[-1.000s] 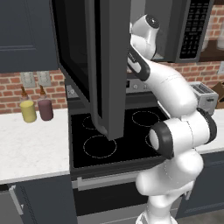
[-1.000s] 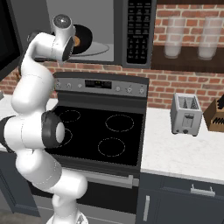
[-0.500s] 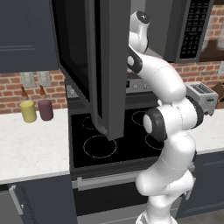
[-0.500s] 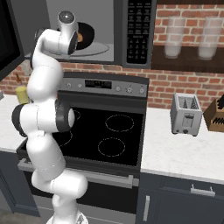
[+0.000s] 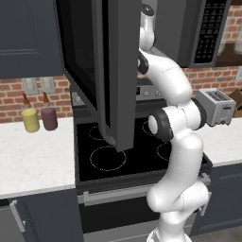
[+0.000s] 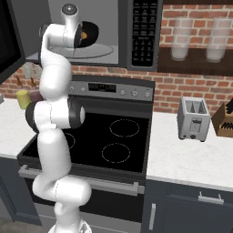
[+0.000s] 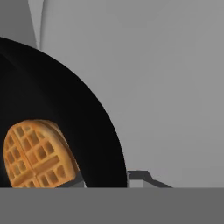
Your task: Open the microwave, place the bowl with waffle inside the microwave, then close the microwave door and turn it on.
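arm straighter now, bowl inside microwave cavity.

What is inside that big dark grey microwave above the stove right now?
Inside the dark grey microwave: a shallow black bowl, tilted, holding a golden waffle. The white arm covers the bowl's left part, so how it is gripped cannot be seen.

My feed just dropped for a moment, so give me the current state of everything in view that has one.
Door: swung wide open.
Microwave: cavity exposed, arm reaching in.
Bowl: inside the cavity, tilted on edge, facing the front.
Waffle: in the bowl.
End effector: at the bowl's rim, apparently gripping it.
Toaster: upright on the counter, slots empty.
Stove: burners dark, nothing on them.
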